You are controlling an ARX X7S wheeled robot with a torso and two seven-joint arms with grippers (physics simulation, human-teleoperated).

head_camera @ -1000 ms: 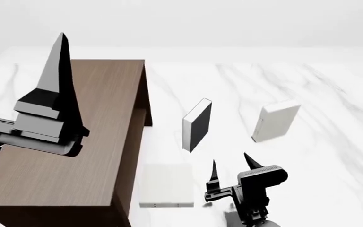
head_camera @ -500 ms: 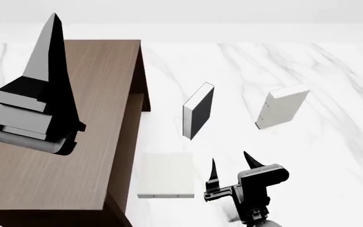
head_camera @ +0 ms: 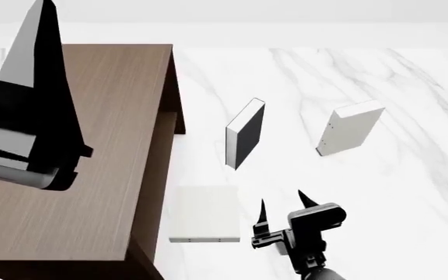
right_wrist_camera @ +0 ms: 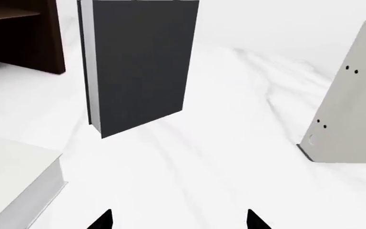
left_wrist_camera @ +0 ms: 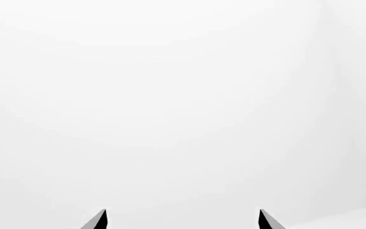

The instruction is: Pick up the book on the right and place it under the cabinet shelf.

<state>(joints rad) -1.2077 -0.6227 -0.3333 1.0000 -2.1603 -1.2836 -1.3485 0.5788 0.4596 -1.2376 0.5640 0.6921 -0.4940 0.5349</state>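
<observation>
The dark-brown cabinet [head_camera: 91, 157] filled the left of the head view, with the left gripper [left_wrist_camera: 181, 220] raised over it at far left, its fingers spread and holding nothing. On the white marble table [head_camera: 410, 192], the book [head_camera: 349, 128] stood upright at right of centre, well apart from the black-covered book [head_camera: 245, 134] at centre and the pale book [head_camera: 206, 214] lying flat at lower centre. The right gripper [head_camera: 282, 211] hovered at the bottom edge, fingers apart and empty.

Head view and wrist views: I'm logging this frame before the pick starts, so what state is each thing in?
Book on the right: upright, ungrasped.
Black book: upright, standing apart.
Flat pale book: lying flat beside the cabinet.
Right gripper: open, empty, short of the books.
Left gripper: open, empty, raised above the cabinet.
</observation>
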